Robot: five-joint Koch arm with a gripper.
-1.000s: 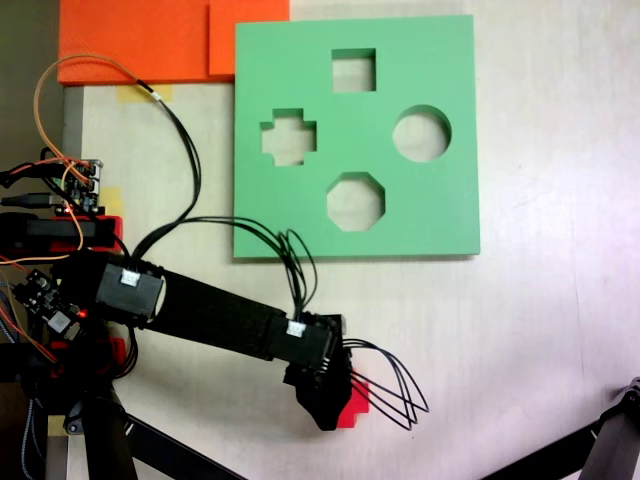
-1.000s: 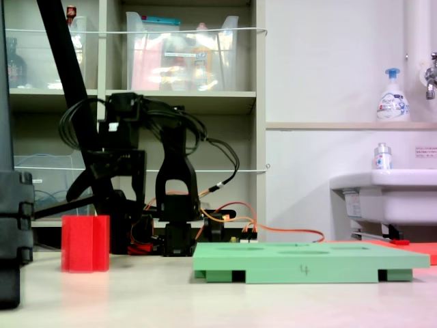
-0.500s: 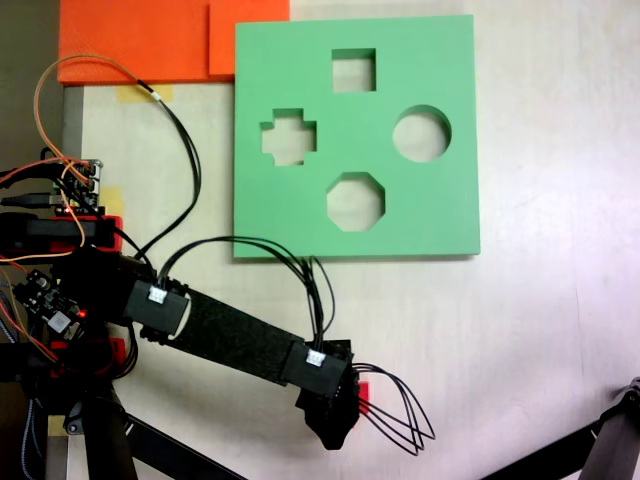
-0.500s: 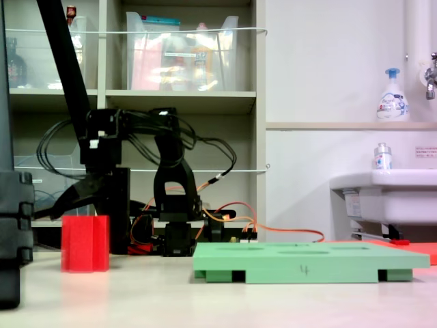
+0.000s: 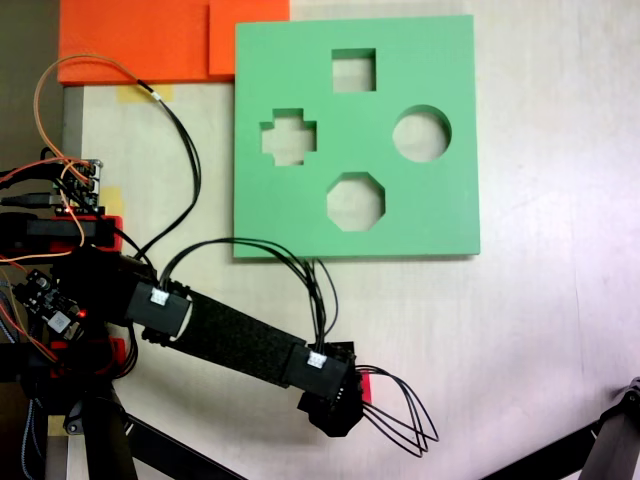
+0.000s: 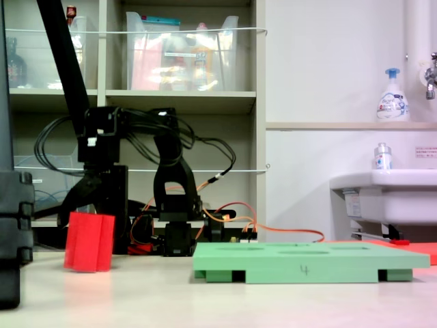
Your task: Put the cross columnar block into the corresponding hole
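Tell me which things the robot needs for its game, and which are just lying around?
Needed:
small red foam cross-shaped block
plus-shaped cutout in the flat green foam board
black pincer

Just lying around:
orange foam sheets
white soap bottle
white sink

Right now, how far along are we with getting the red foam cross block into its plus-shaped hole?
Early stage. Done: the gripper is down at the red foam cross block, which stands tilted on the table. In hand: securing a grip; I cannot tell whether it is closed. Left: carrying it to the empty plus-shaped cutout in the green foam board.
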